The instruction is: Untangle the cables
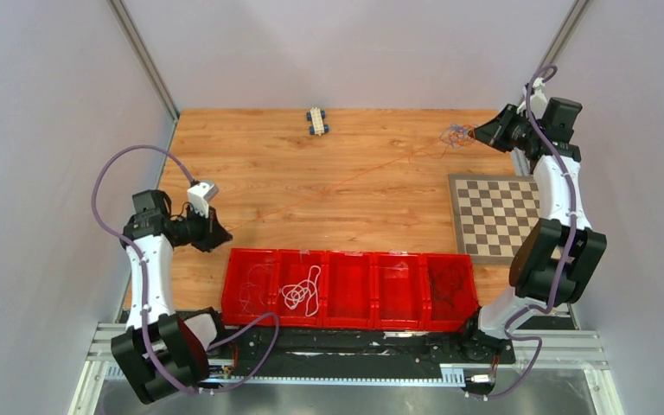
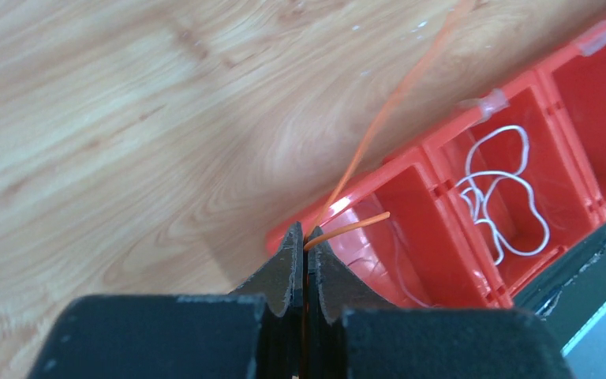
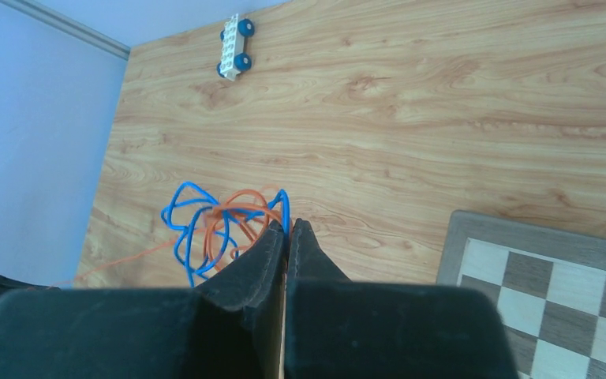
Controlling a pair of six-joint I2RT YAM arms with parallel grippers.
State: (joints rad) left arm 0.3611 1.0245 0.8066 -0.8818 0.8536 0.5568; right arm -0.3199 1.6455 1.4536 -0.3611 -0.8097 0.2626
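A small knot of blue and orange cables hangs at the far right of the table. In the right wrist view the knot sits just left of my right gripper, which is shut on the blue cable. An orange cable runs taut across the table from the knot to my left gripper. In the left wrist view the left gripper is shut on the orange cable, with a short free end sticking out to the right.
A red divided tray lies at the near edge; one compartment holds a white cable, another a dark cable, and the leftmost a thin pale one. A chessboard lies at the right. A small toy car stands at the far edge.
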